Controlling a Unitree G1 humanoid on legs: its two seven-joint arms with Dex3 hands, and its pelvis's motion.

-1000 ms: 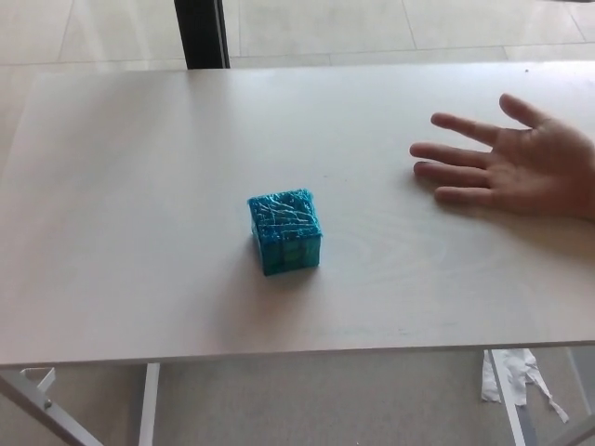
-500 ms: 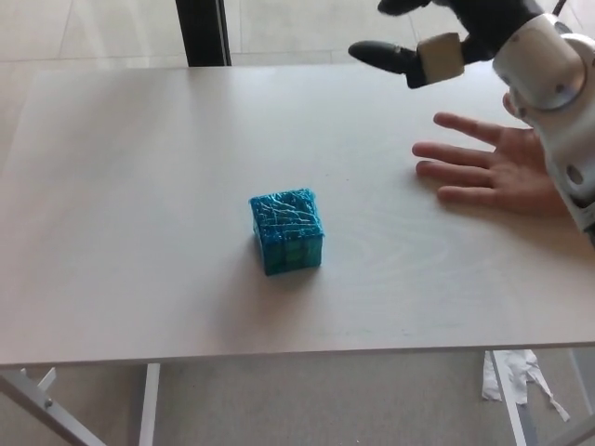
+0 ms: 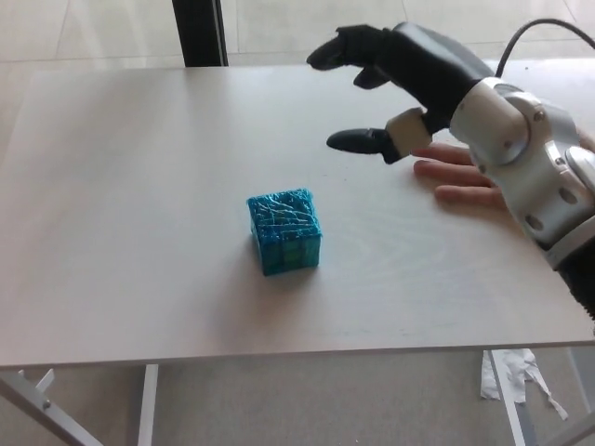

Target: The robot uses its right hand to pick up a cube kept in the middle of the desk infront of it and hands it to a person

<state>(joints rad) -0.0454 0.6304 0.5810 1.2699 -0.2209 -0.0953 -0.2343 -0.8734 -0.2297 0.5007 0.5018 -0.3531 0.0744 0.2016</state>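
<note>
Teal cube [image 3: 284, 231] sits mid-counter [image 3: 121, 186]; the right hand [image 3: 400, 79] hovers above, fingers [image 3: 339, 48] spread and empty, over a person's palm [image 3: 465, 177].

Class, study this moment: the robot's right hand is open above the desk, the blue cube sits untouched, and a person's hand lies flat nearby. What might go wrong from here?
1. The right hand hangs over the person's hand; lowering carelessly might strike those fingers.
2. The cube looks wrapped in shiny film, so it may slip from the thick fingers.
</note>
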